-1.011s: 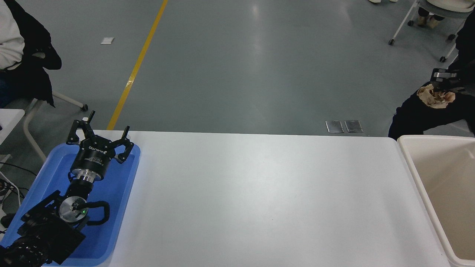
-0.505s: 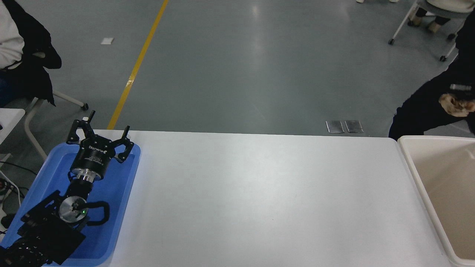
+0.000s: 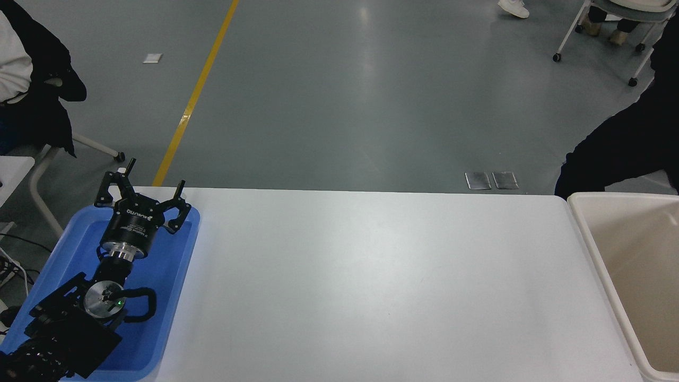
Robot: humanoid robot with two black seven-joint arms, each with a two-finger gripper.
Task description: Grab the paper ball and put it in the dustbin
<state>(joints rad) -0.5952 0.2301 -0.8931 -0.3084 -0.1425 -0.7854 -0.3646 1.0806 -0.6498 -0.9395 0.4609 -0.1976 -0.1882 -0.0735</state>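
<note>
The paper ball is out of view. The dustbin (image 3: 588, 229), cream-white with a thick rim, stands at the table's right end, and the part of its inside that shows holds nothing. My left gripper (image 3: 152, 176) is open and empty, parked over the blue tray (image 3: 172, 297) at the lower left. My right gripper is not in view.
The white table (image 3: 371, 276) runs between the tray and the bin. A black form (image 3: 615, 154) stands behind the bin at the right edge; I cannot tell what it is. A seated person (image 3: 26, 79) is at the far left, and wheeled chairs stand at the top right.
The paper ball, held in a gripper at the right edge a second ago, moved down and right and has gone out of the picture. The left arm has not moved.
</note>
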